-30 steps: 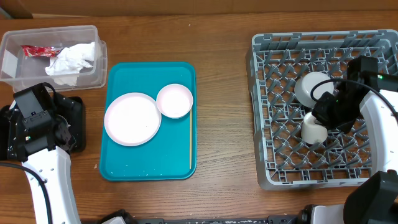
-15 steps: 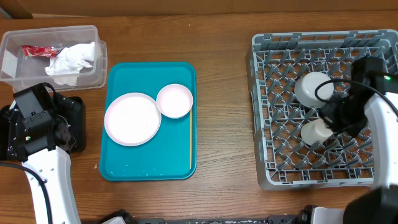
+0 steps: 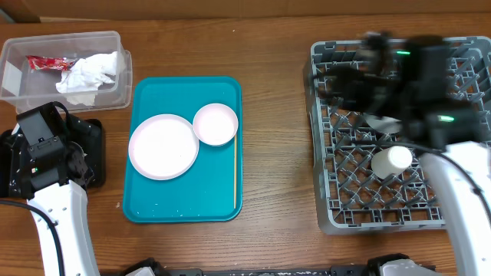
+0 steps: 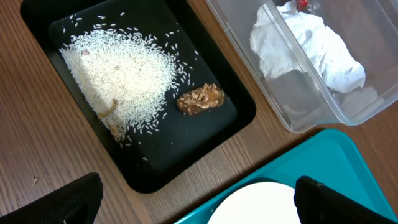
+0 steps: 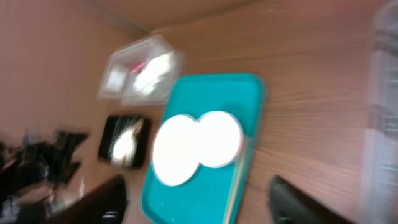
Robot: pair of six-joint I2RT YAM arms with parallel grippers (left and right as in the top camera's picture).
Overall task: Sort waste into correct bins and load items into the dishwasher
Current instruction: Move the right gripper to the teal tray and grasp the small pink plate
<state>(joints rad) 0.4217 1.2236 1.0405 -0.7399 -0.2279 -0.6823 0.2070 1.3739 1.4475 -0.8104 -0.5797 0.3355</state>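
Observation:
The grey dishwasher rack (image 3: 337, 192) stands at the right. A small white cup (image 3: 391, 161) lies in it, free of any grip. The white bowl (image 3: 377, 120) sits behind it, mostly hidden by my blurred right arm (image 3: 414, 69). My right gripper (image 5: 199, 205) is open and empty, facing the teal tray (image 5: 205, 186). The large plate (image 3: 163, 146) and small white dish (image 3: 215, 124) rest on that tray. My left gripper (image 4: 199, 208) hangs open over the black tray (image 4: 37, 18), which holds rice (image 4: 118, 81) and a brown lump (image 4: 200, 99). The clear tub (image 3: 15, 92) holds a red wrapper (image 3: 47, 63) and tissues (image 3: 92, 70).
A thin wooden stick (image 3: 235, 172) lies along the right side of the teal tray (image 3: 184, 203). My left arm (image 3: 46, 161) covers most of the black tray in the overhead view. Bare wood separates the teal tray from the rack.
My right gripper has opened and left the cup lying in the rack. That arm has swung up and toward the rack's far left side. The left arm has not moved.

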